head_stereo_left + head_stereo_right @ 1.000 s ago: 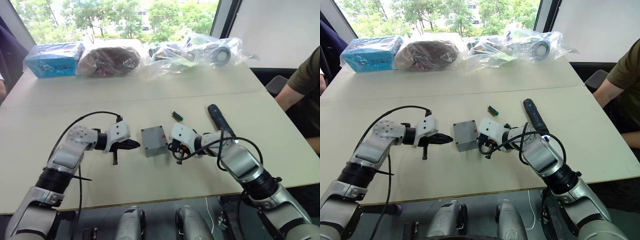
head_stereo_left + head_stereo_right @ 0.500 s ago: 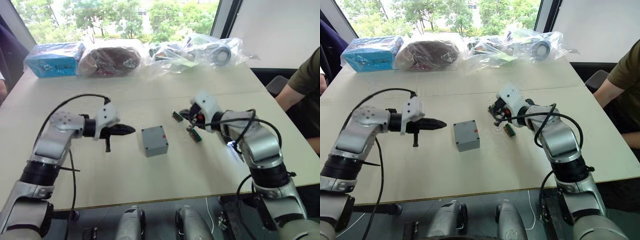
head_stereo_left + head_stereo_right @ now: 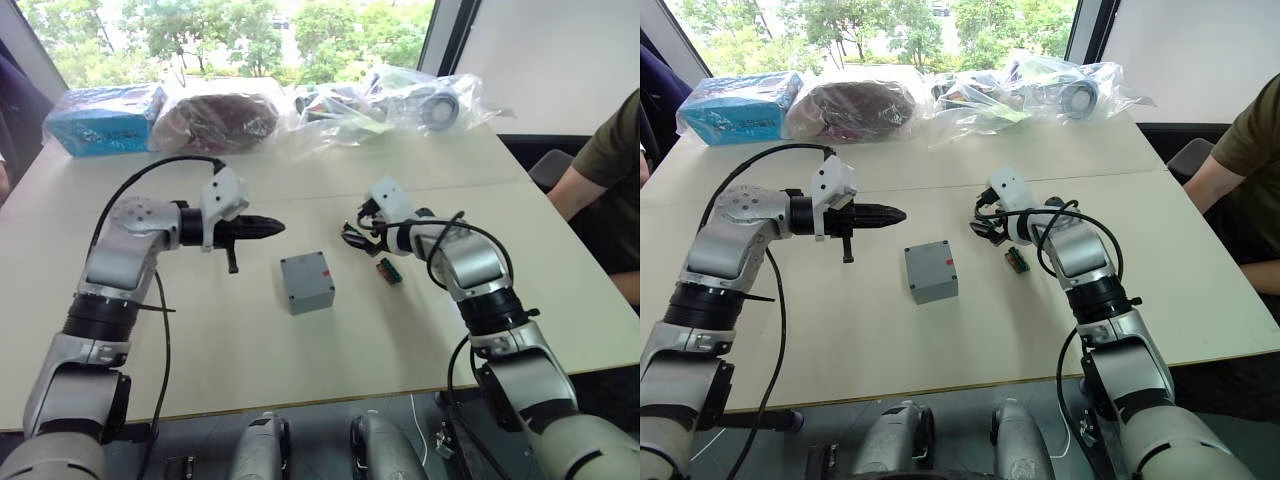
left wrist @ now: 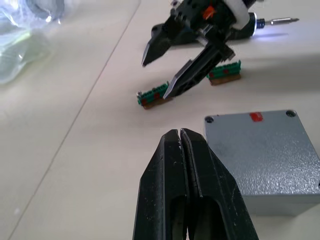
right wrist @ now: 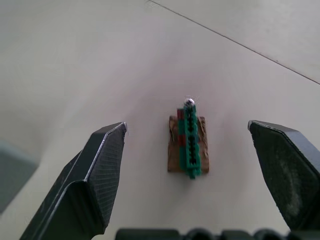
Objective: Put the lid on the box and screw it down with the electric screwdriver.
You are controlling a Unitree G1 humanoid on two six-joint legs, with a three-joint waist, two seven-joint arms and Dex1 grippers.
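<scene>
Grey metal, the box (image 3: 307,283) sits at the centre of the head views on the pale table (image 3: 200,340), its flat closed top up and a small red mark on the upper-right side; whether that top is the lid I cannot tell. In the left wrist view the electric screwdriver (image 4: 265,22) appears at the upper right: its thin bit points toward the right edge of the frame, with a bluish glow on the table beside it, and its long axis runs roughly level there.

Upper left of the box, the left gripper (image 3: 268,227) hangs above the table with its fingers pressed together and empty. The right gripper (image 3: 352,238), right of centre, has its fingers spread wide; the right wrist view shows a green-and-brown connector block (image 5: 188,143) lying between them, untouched. A second block (image 3: 388,271) lies lower right.

Since a second ago both arms have lifted away from the box, which has stayed in place.
</scene>
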